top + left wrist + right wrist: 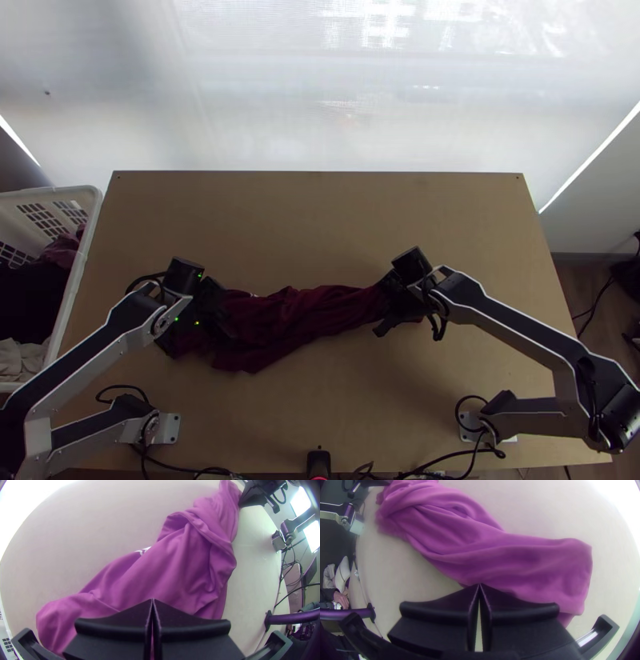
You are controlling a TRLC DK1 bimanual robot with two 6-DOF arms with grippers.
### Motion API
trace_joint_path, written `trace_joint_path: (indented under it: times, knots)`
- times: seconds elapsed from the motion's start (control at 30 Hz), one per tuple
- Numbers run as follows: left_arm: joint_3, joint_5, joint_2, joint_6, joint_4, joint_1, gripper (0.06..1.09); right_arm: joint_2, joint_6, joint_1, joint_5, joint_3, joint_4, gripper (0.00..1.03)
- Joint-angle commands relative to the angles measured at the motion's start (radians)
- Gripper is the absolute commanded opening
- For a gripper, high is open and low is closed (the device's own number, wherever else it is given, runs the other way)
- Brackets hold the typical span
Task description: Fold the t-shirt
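Note:
The dark red t-shirt (280,320) lies bunched in a long strip across the table, wider at its left part. My left gripper (214,310) is over that left part, my right gripper (390,300) over the narrower right end. Seen from the left wrist, the left gripper (153,600) is shut above the cloth (173,570), which has long creases and a bit of white print at one edge. In the right wrist view the right gripper (479,584) is shut at an edge of the shirt (520,560). No cloth can be made out between either pair of fingertips.
A white basket (78,280) with clothes stands against the table's left side. Bare wood of the table (320,224) stretches behind the shirt. Cables and a small black device (318,464) lie along the near edge, between the arms' bases.

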Motion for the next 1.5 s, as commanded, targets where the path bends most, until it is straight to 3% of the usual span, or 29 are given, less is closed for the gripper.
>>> trace_joint_path:
  times: [0.0,0.47,0.8,1.0,1.47]
  knots:
    - [0.008,0.044,0.097,0.007,0.013,-0.006,0.10,0.023,-0.013,-0.049,0.000,-0.007,0.008,0.03]
    - [-0.073,0.075,0.171,0.049,-0.012,-0.010,0.10,0.164,-0.041,-0.072,0.000,0.038,0.009,0.03]
    - [-0.047,0.106,0.145,-0.046,-0.056,-0.216,0.10,0.310,-0.050,-0.127,0.002,0.194,0.035,0.03]
    - [0.063,0.132,0.157,-0.146,-0.056,-0.366,0.10,0.361,-0.049,-0.123,0.002,0.303,0.034,0.03]
    - [0.373,0.150,0.441,-0.125,-0.016,-0.483,0.10,0.539,-0.036,-0.055,0.000,0.576,0.016,0.02]
